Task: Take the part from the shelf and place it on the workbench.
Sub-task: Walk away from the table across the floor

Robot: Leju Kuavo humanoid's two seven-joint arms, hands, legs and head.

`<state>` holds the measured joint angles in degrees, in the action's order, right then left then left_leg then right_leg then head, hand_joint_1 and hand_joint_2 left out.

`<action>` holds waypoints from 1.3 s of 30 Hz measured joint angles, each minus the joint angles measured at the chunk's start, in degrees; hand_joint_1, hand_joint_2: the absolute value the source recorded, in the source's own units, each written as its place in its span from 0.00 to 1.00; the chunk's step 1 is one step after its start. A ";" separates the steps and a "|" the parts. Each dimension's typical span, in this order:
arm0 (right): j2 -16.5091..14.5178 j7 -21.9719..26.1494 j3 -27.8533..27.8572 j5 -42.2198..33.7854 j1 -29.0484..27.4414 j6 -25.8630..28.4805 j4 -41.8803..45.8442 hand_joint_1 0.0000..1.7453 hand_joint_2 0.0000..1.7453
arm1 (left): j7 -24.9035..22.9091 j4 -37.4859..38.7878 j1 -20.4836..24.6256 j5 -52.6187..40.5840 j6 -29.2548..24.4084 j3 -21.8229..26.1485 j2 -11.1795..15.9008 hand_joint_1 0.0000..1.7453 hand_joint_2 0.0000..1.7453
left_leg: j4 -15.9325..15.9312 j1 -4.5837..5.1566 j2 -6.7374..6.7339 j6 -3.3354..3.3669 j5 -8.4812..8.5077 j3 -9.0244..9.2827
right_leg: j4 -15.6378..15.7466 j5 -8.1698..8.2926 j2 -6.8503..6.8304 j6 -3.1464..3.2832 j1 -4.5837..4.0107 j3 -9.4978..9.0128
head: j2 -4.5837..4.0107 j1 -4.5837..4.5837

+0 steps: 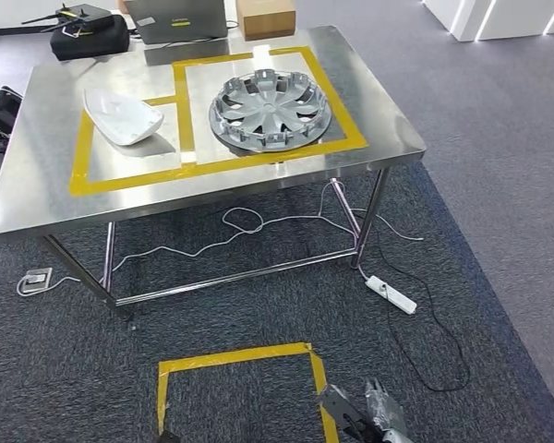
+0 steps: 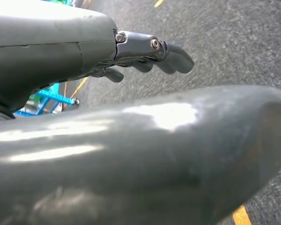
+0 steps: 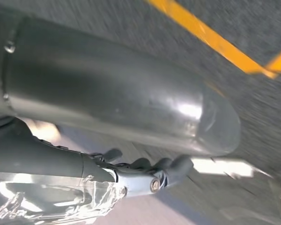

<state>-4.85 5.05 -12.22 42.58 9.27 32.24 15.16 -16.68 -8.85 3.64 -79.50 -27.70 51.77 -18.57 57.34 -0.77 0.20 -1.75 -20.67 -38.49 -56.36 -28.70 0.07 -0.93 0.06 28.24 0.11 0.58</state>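
The steel workbench (image 1: 44,185) stands ahead, marked with yellow tape boxes. A silver wheel cover (image 1: 270,109) lies in the right tape box and a white curved shell part (image 1: 123,117) lies in the left one. My right hand (image 1: 372,417) hangs low at the bottom edge, over the carpet beside a yellow floor square (image 1: 239,355). In the right wrist view the right hand (image 3: 157,173) holds nothing, its fingers loosely bent. In the left wrist view my left hand (image 2: 157,54) has its fingers stretched out over grey carpet, with nothing in it.
A white power strip (image 1: 391,294) and loose cables lie on the carpet under and right of the bench. A black bag (image 1: 90,37), a laptop (image 1: 180,18) and a cardboard box (image 1: 265,17) sit at the bench's far edge. A blue frame (image 2: 47,96) shows beyond the left hand.
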 joint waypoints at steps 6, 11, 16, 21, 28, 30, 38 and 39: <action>0.50 0.26 5.87 -3.87 -2.60 -1.54 -1.01 0.00 0.00 | 0.58 0.28 0.08 1.59 -0.56 -0.29 0.10 0.00 0.00 | 15.45 -0.02 -0.02 -0.43 -10.45 -1.61 | -0.21 4.26 -0.38 0.68 -0.17 4.69 | 0.00 -0.37; 0.60 -0.27 8.57 -5.96 -3.24 -2.28 -1.45 0.00 0.00 | 1.23 0.32 0.27 2.44 -0.94 -1.12 0.08 0.00 0.00 | -0.83 0.44 0.01 0.90 -8.02 11.39 | -0.44 7.31 -0.27 -0.35 -0.47 7.86 | 0.00 -0.36; 0.70 -1.03 12.03 -8.61 -5.19 -3.31 -2.47 0.00 0.00 | 1.91 0.63 0.22 3.69 -1.32 -1.54 -0.03 0.00 0.00 | -2.79 0.60 -0.09 2.84 -6.37 10.27 | -2.80 5.17 -0.24 -2.12 -0.03 10.01 | 0.00 -0.24; 0.73 -1.14 13.75 -9.01 -6.06 -3.42 -2.99 0.00 0.00 | 1.97 0.68 0.22 3.90 -1.37 -1.68 -0.03 0.00 0.00 | -2.58 0.85 -0.33 3.37 -3.55 6.69 | -17.07 -2.23 -0.18 -2.64 -0.01 12.05 | 0.00 -0.01; 0.79 -1.20 14.93 -9.41 -6.11 -3.64 -3.25 0.00 0.00 | 1.96 0.69 0.20 3.95 -1.29 -2.19 -0.06 0.00 0.00 | -2.05 0.83 -0.36 1.82 -0.40 3.79 | 1.25 0.49 0.32 -1.31 -0.52 -1.26 | 0.00 -0.10; 0.79 -1.14 15.25 -9.60 -6.25 -3.66 -3.31 0.00 0.00 | 1.93 0.73 0.23 4.03 -1.20 -2.56 0.01 0.00 0.00 | -1.37 0.75 -0.23 1.18 -1.28 3.15 | 1.28 1.37 0.09 -0.43 -0.36 -0.46 | 0.00 -0.10; 0.94 -1.10 15.97 -10.09 -6.32 -3.91 -3.36 0.00 0.00 | 1.88 0.76 0.37 4.26 -1.06 -2.86 0.14 0.00 0.00 | 11.90 0.14 -0.15 -0.08 -8.48 3.02 | 0.30 5.62 -0.40 0.02 0.01 5.42 | 0.00 -0.39; 0.96 -1.11 16.06 -10.11 -6.31 -3.91 -3.36 0.00 0.00 | 1.88 0.76 0.41 4.26 -1.07 -2.90 0.13 0.00 0.00 | 8.28 0.01 -0.14 -0.11 -7.47 5.93 | -0.04 5.99 -0.38 -0.25 0.01 6.13 | 0.00 -0.40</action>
<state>-3.89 3.94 3.84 32.46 2.97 28.33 11.80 -14.80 -8.09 4.04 -75.24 -28.76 48.87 -18.44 65.62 -0.76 0.06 -1.86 -28.14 -32.56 -56.39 -22.70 -0.32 -1.18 0.07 34.37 0.11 0.17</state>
